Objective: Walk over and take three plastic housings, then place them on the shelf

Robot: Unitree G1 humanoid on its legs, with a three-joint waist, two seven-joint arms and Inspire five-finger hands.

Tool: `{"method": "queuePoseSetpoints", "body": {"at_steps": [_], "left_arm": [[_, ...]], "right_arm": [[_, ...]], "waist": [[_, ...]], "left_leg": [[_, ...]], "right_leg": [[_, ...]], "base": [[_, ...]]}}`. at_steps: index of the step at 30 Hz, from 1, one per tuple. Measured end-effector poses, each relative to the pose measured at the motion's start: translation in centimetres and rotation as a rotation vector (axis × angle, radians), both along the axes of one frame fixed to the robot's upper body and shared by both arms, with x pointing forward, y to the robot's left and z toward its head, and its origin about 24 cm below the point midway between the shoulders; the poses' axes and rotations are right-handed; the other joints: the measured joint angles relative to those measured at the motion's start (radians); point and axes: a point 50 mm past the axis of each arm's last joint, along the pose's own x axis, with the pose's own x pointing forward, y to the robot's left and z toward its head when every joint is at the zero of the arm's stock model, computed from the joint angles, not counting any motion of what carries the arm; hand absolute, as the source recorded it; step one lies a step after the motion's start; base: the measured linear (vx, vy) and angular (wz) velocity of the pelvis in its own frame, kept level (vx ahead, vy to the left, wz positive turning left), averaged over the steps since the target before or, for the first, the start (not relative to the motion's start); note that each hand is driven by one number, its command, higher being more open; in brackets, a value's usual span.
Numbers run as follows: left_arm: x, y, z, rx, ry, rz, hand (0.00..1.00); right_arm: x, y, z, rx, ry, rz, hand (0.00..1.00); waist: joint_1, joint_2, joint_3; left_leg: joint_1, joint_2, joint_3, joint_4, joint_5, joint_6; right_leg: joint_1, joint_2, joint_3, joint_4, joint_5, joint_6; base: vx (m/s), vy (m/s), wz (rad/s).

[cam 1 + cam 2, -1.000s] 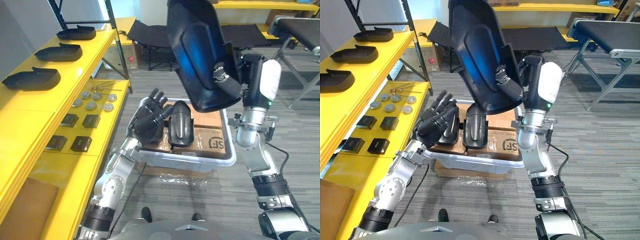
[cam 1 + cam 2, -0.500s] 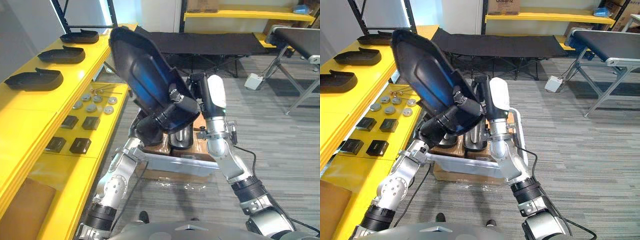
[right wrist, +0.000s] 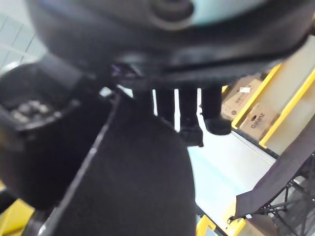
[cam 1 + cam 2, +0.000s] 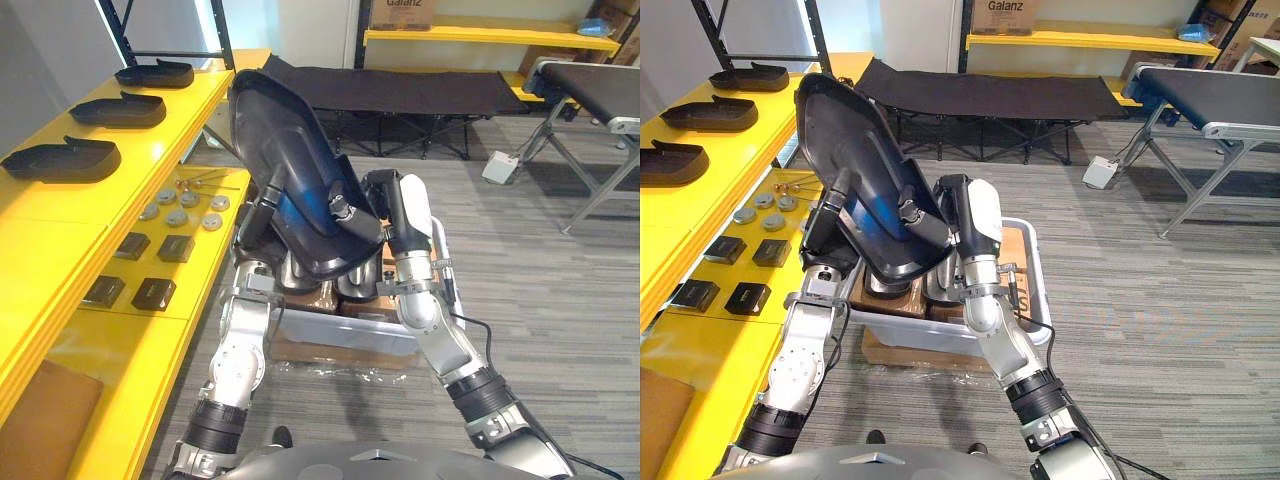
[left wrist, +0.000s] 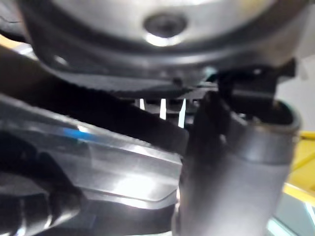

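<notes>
Closest in, the right hand is clamped on the lower end of a black plastic housing and carries it tilted, clear of everything. The left hand lies against the housing's left edge; whether it grasps it I cannot tell. Just beyond, the white bin holds at least two spare housings. Further left, a row of three housings lies on the yellow shelf. I judge the carried one taken but not placed, with the crossing to the shelf and the setting down left to do.

A second ago the right hand alone held the housing high and the left hand hung spread over the bin. Since then the housing has swung lower and leftward, and the left hand has risen to meet it.
</notes>
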Motion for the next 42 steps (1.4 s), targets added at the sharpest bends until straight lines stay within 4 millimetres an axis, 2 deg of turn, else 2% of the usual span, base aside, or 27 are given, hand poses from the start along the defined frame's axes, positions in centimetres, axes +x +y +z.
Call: {"method": "queuePoseSetpoints", "body": {"at_steps": [6, 9, 15, 25, 26, 29, 33, 37, 38, 42], "left_arm": [[0.0, -0.2, -0.2, -0.014, 0.055, 0.034, 0.00], [0.1, -0.1, -0.1, 0.048, 0.050, 0.050, 0.00], [0.1, -0.4, -0.2, 0.111, 0.043, -0.005, 0.00], [0.3, -0.6, -0.5, 0.145, -0.014, -0.069, 0.00], [0.3, -0.6, -0.5, 0.149, -0.016, -0.071, 1.00], [0.3, -0.6, -0.7, 0.166, -0.024, -0.083, 1.00], [-0.2, -2.0, -1.2, 0.374, -0.077, -0.283, 1.00], [-0.5, -2.6, -1.8, 0.410, -0.055, -0.348, 1.00], [-0.6, -2.9, -2.1, 0.430, -0.049, -0.361, 0.00], [-0.8, -3.0, -2.8, 0.475, -0.021, -0.400, 0.00]], "right_arm": [[-0.3, 0.9, -0.2, 0.025, -0.001, 0.006, 0.00], [-0.6, 1.2, -0.4, 0.037, 0.008, 0.006, 0.00], [-0.9, 0.8, -1.1, 0.050, 0.029, -0.015, 0.00], [-1.0, 0.1, -1.0, 0.057, 0.008, -0.011, 0.00], [-1.0, 0.1, -1.0, 0.060, 0.009, -0.010, 0.00], [-1.0, 0.0, -1.0, 0.061, 0.010, -0.010, 0.00], [-0.9, -1.0, -1.2, 0.035, 0.034, -0.001, 0.00], [-0.8, -1.7, -1.4, -0.003, 0.046, 0.004, 0.00], [-0.8, -1.9, -1.4, -0.005, 0.053, 0.008, 0.00], [-0.8, -2.1, -1.4, -0.015, 0.054, 0.008, 0.00]], "waist": [[-0.001, -0.006, -0.004], [-0.002, -0.011, -0.009], [-0.002, -0.014, -0.019], [-0.015, -0.005, -0.028], [-0.017, -0.005, -0.028], [-0.019, -0.005, -0.028], [-0.011, -0.002, -0.030], [-0.008, 0.000, -0.031], [-0.009, 0.001, -0.032], [-0.008, 0.010, -0.037]], "left_leg": [[0.000, 0.000, 0.002, 0.000, 0.000, 0.000], [0.000, 0.001, 0.003, 0.000, -0.001, -0.001], [0.000, 0.000, 0.008, 0.001, -0.003, -0.003], [0.002, 0.002, 0.013, 0.003, -0.005, -0.006], [0.002, 0.002, 0.014, 0.003, -0.005, -0.006], [0.002, 0.002, 0.015, 0.003, -0.006, -0.008], [0.002, 0.001, 0.017, 0.003, -0.007, -0.010], [0.003, 0.002, 0.021, 0.003, -0.008, -0.010], [0.004, 0.002, 0.022, 0.003, -0.008, -0.010], [0.004, 0.005, 0.023, 0.003, -0.008, -0.011]], "right_leg": [[-0.001, 0.000, 0.000, 0.000, -0.005, -0.007], [-0.002, 0.000, 0.000, 0.000, -0.006, -0.009], [-0.004, -0.001, 0.004, 0.000, -0.006, -0.009], [-0.007, -0.001, 0.010, 0.000, -0.006, -0.010], [-0.007, -0.001, 0.011, 0.000, -0.006, -0.010], [-0.008, -0.001, 0.013, 0.000, -0.006, -0.010], [-0.009, -0.001, 0.016, 0.000, -0.005, -0.009], [-0.011, 0.001, 0.021, 0.000, -0.005, -0.008], [-0.012, 0.001, 0.023, 0.000, -0.005, -0.008], [-0.012, 0.007, 0.025, 0.000, -0.004, -0.007]], "base": [[0.00, 0.000, 0.00], [0.00, 0.000, 0.00], [0.00, 0.000, -0.01], [0.00, 0.000, -0.01], [0.00, 0.000, 0.00], [0.00, 0.000, 0.00], [0.00, 0.000, 0.00], [0.00, 0.000, -0.04], [0.00, 0.002, -0.04], [0.00, 0.000, 0.00]]}}
